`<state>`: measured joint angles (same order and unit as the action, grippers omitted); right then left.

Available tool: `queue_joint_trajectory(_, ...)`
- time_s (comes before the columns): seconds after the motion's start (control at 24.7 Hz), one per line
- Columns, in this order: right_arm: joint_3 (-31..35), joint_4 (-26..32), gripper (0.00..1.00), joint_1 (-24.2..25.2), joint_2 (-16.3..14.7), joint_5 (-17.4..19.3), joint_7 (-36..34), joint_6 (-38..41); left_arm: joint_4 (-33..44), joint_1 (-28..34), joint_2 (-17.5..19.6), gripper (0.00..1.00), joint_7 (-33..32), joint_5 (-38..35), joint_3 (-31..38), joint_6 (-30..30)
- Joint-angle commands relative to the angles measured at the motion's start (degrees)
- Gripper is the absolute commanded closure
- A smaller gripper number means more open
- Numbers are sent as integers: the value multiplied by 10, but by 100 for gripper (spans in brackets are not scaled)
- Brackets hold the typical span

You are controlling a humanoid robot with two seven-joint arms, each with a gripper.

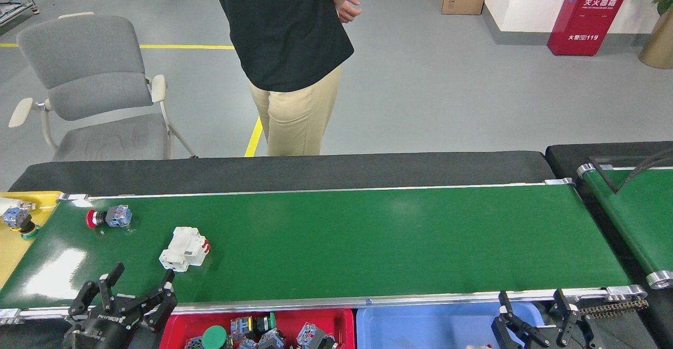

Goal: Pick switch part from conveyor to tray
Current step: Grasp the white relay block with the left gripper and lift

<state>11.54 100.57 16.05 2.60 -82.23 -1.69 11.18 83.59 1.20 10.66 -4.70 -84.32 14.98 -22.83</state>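
Left gripper: fingers spread, empty, over near rail; body cut off by frame edge.
Right gripper: fingers apart, empty, lower part cropped.
Red tray: just right of left gripper, contents partly cropped.
White switch part: on conveyor, just beyond left gripper.
Red-capped switch: farther, up-left.

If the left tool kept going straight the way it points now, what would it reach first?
Probably the white switch part. The open left tool points up and across the conveyor, and that part lies just ahead, slightly to its right. Depth is unclear, so it might pass over it.
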Motion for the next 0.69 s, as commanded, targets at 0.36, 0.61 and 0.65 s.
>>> queue_joint_trajectory(0.36, -1, 6, 2, -18, -15, 1, -2, 6, -118, -81, 7, 1, 0, 5, 8, -28)
queue_joint_trajectory(0.61, 0, 5, 2, -20, -27, 5, -2, 4, -176, -129, 7, 37, 0, 4, 2, -27)
queue_joint_trajectory(0.65, 0, 5, 2, -20, -25, 5, -2, 4, -181, -129, 7, 62, 0, 6, 2, -29)
